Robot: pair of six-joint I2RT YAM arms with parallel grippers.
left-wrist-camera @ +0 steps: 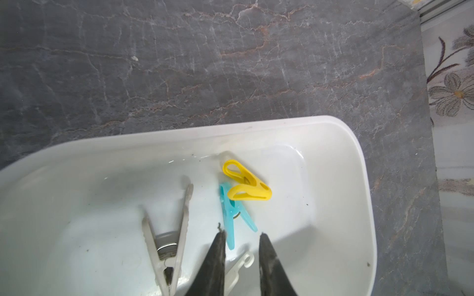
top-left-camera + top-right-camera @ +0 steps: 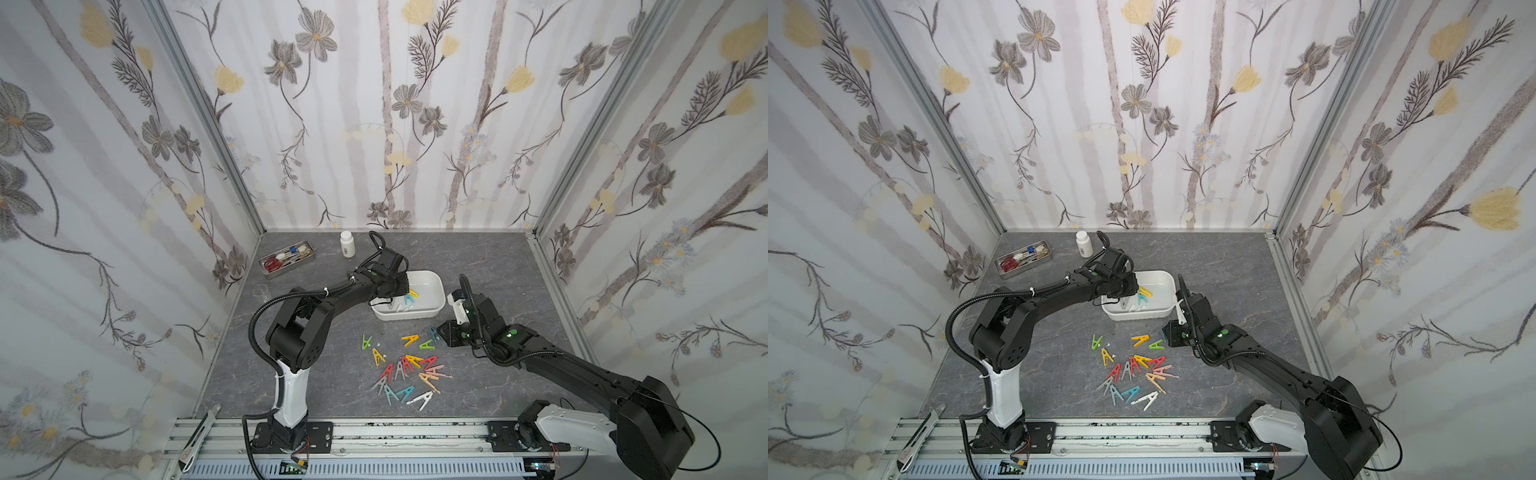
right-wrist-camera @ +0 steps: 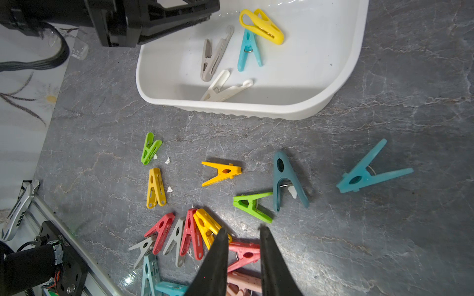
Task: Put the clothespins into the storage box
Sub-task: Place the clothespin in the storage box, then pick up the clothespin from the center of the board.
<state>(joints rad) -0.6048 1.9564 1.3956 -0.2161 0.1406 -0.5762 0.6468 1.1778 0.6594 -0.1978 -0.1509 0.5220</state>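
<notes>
While over storage box (image 1: 256,125), L arm (image 2: 349,291) outstretched, L fingers (image 1: 215,264) narrow, empty; R fingers (image 3: 218,261) likewise, over loose clothespins (image 3: 191,235).

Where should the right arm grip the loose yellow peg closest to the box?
Straight down from above: the yellow peg lies flat on the table, legs splayed. Set the jaws across its narrow joined end, by the pivot hole, where both legs meet; the tails likely spread too wide. The green peg beside it lies apart, leaving finger room.
</notes>
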